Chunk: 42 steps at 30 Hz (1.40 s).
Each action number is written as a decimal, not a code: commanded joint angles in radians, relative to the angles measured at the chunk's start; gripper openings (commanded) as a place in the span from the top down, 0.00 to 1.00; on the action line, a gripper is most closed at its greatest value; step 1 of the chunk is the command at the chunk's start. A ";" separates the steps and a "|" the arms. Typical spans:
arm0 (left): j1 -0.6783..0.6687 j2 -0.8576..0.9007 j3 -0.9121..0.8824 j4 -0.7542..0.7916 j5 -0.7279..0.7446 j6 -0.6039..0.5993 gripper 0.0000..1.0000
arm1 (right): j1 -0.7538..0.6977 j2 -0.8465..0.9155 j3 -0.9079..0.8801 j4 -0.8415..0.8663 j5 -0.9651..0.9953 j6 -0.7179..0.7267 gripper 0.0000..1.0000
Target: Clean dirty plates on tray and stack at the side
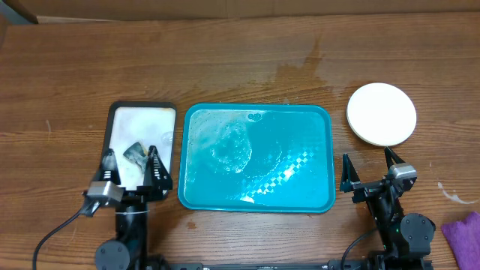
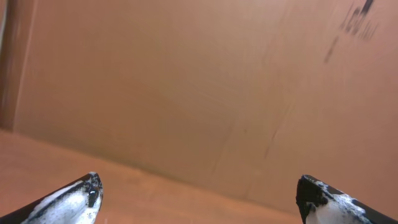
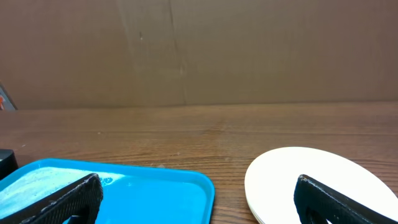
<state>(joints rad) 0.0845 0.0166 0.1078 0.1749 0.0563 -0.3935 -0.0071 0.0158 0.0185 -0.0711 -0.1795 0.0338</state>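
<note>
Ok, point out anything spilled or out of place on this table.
A dark wet patch stains the table behind the teal tray, whose floor carries soapy film. A white smear lies near the purple cloth.

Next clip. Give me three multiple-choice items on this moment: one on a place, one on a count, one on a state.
1. Where is the white plate relative to the teal tray?
A) on it
B) on the table, to its right
C) leaning against its left rim

2. How many plates lie on the tray?
A) none
B) two
C) three

3. How do the left fingers and right fingers stand?
A) left shut on a plate
B) right shut on a cloth
C) both pairs open, empty

Answers: 1 B, the plate sits on wood past the right rim. 2 A, the tray shows only a wet sheen. 3 C, each pair is spread with nothing between.
</note>
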 commanded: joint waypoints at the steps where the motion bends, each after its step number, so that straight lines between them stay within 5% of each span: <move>1: -0.007 -0.013 -0.061 -0.019 -0.024 0.009 0.00 | -0.006 -0.008 -0.010 0.005 -0.002 0.007 0.00; 10: -0.007 -0.013 -0.103 -0.255 -0.040 0.075 0.00 | -0.006 -0.008 -0.010 0.005 -0.002 0.007 0.00; 13: -0.008 -0.013 -0.103 -0.254 -0.037 0.152 0.00 | -0.006 -0.008 -0.010 0.005 -0.002 0.007 0.00; 42: -0.006 -0.012 -0.103 -0.253 -0.038 0.154 0.00 | -0.006 -0.008 -0.010 0.005 -0.002 0.007 0.00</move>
<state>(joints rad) 0.0845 0.0151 0.0082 -0.0757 0.0257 -0.2581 -0.0071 0.0158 0.0181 -0.0708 -0.1791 0.0334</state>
